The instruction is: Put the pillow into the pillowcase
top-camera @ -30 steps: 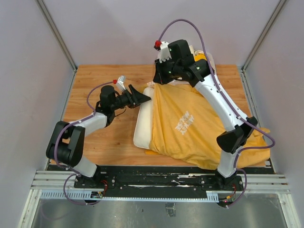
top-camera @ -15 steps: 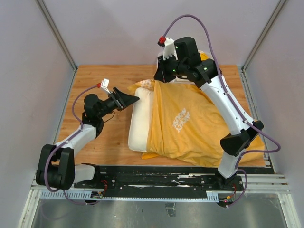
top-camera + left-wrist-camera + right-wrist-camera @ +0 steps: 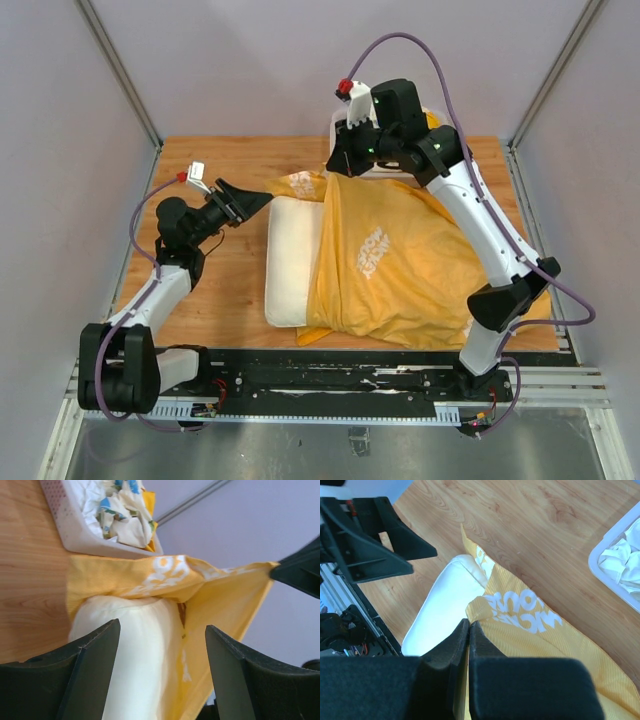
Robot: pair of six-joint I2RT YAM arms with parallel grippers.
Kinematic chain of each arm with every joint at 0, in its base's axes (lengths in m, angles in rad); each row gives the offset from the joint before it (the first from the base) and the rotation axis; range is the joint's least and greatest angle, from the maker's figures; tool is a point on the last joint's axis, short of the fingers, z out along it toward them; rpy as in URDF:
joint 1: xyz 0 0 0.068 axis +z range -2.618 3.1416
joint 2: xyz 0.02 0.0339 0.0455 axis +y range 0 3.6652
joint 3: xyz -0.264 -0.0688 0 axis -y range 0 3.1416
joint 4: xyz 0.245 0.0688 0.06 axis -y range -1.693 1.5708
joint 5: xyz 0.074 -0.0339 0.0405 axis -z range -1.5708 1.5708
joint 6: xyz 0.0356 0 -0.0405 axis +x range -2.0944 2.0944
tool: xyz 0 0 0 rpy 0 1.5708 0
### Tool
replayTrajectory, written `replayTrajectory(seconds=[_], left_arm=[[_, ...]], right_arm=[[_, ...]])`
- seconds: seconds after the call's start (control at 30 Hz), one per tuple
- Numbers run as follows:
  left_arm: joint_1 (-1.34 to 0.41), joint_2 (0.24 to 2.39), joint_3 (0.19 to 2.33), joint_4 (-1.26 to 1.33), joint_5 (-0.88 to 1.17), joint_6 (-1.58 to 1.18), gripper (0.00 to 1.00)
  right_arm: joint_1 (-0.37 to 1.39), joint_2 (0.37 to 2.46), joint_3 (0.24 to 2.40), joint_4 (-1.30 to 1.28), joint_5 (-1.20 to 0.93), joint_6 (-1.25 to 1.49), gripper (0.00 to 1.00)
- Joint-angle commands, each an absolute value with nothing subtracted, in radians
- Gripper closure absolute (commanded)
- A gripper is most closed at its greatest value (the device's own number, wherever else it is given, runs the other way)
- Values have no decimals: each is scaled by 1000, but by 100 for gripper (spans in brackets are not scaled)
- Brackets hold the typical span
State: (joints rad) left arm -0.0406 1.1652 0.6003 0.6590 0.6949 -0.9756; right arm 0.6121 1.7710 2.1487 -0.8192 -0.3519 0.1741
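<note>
The left gripper [image 3: 255, 197] has drawn back leftward from the pillow [image 3: 292, 262] and its jaws have spread wide, holding nothing; the right gripper [image 3: 345, 165] stays pinched shut on the hem of the pillowcase [image 3: 390, 260], lifted at the far side; a long strip of pillow still lies outside the case mouth on the worktop [image 3: 215, 275], so insertion looks only partly done; that bare edge lies near the left gripper, ahead of it, not touching.

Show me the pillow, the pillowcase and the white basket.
pillow [image 3: 290, 265], top view, bare left part outside the case.
pillowcase [image 3: 408, 285], top view, middle of the orange cloth.
white basket [image 3: 70, 526], left wrist view, its near wall.
</note>
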Motion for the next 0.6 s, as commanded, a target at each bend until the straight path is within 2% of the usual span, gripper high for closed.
replayTrajectory(seconds=[0.0, 0.17, 0.57], left_arm=[[-34, 1197, 556, 604, 596, -908, 27], [-35, 1272, 509, 593, 509, -878, 27], [-35, 1379, 355, 834, 471, -938, 27]], right_arm=[[600, 1679, 2167, -726, -404, 161, 99], [601, 1670, 2162, -726, -437, 174, 99], [601, 1656, 2144, -716, -451, 189, 99]])
